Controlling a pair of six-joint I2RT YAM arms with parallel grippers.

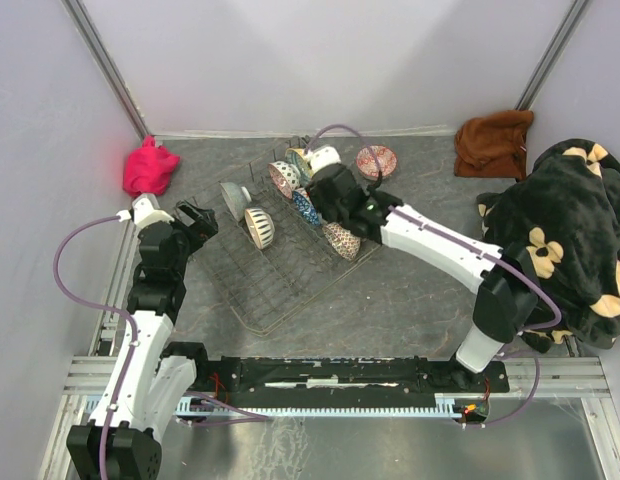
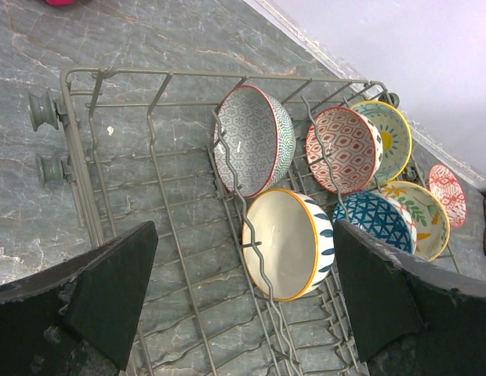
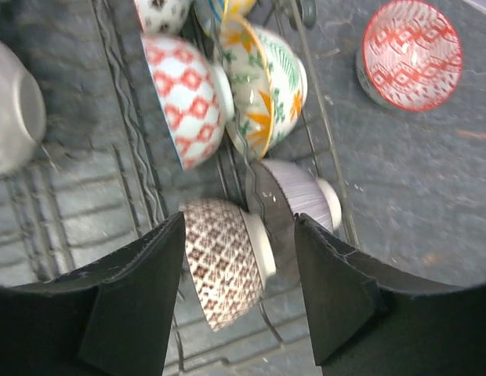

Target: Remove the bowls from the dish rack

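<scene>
The dish rack (image 1: 252, 282) lies askew mid-table with several bowls standing on edge between its tines. My right gripper (image 1: 340, 205) (image 3: 239, 223) hangs open over the rack's right row. A brown-patterned bowl (image 3: 227, 258) (image 1: 342, 240) stands between its fingers, and a purple-striped bowl (image 3: 306, 196) is just behind. Further along that row are a red-diamond bowl (image 3: 184, 102) and a floral bowl (image 3: 266, 86). My left gripper (image 1: 200, 222) (image 2: 244, 251) is open and empty above the rack's left side, facing a white bowl with an orange rim (image 2: 290, 243) and a grey-green bowl (image 2: 255, 137).
One red-patterned bowl (image 1: 376, 160) (image 3: 410, 55) sits on the table beyond the rack. A pink cloth (image 1: 150, 168) lies at the back left, a brown cloth (image 1: 493, 143) at the back right, and a black flowered blanket (image 1: 570, 240) along the right side.
</scene>
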